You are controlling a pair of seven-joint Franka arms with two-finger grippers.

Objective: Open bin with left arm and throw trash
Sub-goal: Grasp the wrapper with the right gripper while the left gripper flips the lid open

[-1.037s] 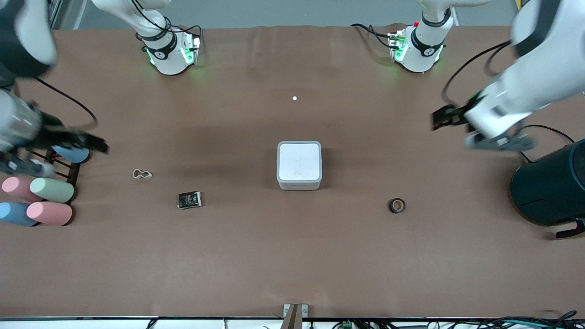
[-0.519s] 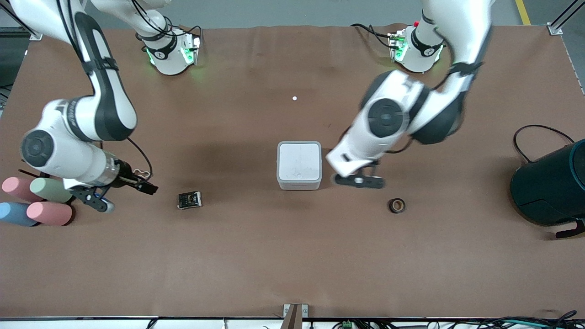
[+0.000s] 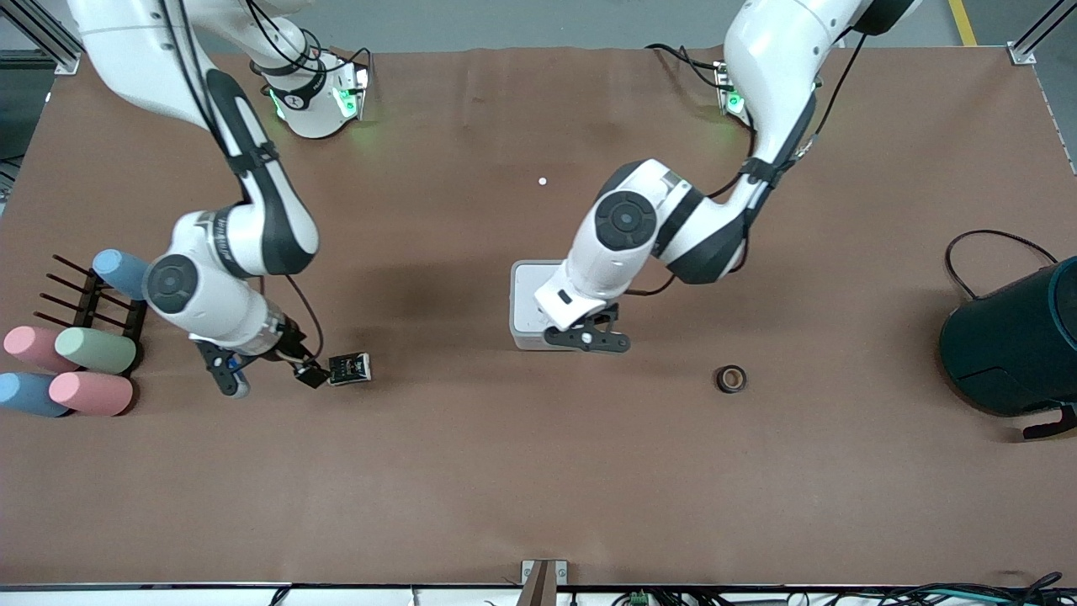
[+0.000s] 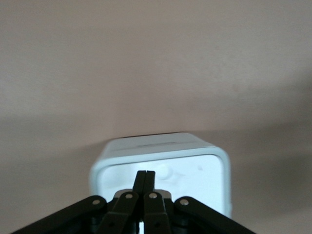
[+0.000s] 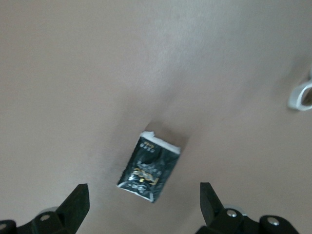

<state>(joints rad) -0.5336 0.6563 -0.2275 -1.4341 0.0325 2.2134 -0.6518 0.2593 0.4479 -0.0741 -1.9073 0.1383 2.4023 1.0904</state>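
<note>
Right wrist view only: rubber band [image 5: 301,96]

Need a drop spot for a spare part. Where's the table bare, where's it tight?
Bare: the wide strip nearer the front camera than the white square plastic bin and dark tape roll. Tight: shut left gripper at the bin; open right gripper by the black snack wrapper; pastel cylinders.

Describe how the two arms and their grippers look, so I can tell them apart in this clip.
Both arms are glossy white jointed shells with black joint bands, round dark grey joint caps and black cables along them. The left gripper is all black, with silver pivot screws. The right gripper is black with blue on a finger.
</note>
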